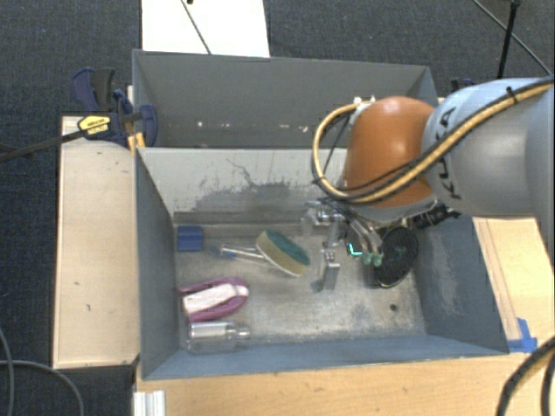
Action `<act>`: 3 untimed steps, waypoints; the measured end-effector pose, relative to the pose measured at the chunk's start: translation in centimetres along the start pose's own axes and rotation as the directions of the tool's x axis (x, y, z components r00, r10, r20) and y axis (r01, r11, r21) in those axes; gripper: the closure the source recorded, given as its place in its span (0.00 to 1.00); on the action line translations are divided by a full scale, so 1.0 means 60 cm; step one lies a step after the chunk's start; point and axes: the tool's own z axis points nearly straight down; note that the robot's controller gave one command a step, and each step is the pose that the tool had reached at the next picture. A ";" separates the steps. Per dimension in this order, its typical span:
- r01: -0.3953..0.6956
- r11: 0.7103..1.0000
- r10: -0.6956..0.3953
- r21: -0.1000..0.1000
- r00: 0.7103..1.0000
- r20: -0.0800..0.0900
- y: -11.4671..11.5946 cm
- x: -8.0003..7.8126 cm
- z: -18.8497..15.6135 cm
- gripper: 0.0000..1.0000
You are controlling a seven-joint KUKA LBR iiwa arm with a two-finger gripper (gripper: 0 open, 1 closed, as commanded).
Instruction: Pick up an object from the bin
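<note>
Orange cover (386,150), claw (329,274) between brush (282,251), black disc (396,254)

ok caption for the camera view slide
Gripper low in the grey bin, between a green-and-beige sponge and a black round object.

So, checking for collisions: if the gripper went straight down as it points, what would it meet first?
Probably the bare grey metal bin floor below the gripper, beside the oval teal-and-beige brush; depth is unclear.
</note>
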 end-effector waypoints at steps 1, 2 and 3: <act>-0.233 0.972 0.233 -0.002 0.972 0.004 0.078 -0.043 0.116 0.00; -0.241 0.971 0.241 -0.003 0.970 0.011 0.053 -0.057 0.058 0.00; -0.472 0.881 0.472 -0.005 0.881 0.009 0.108 -0.058 0.062 0.00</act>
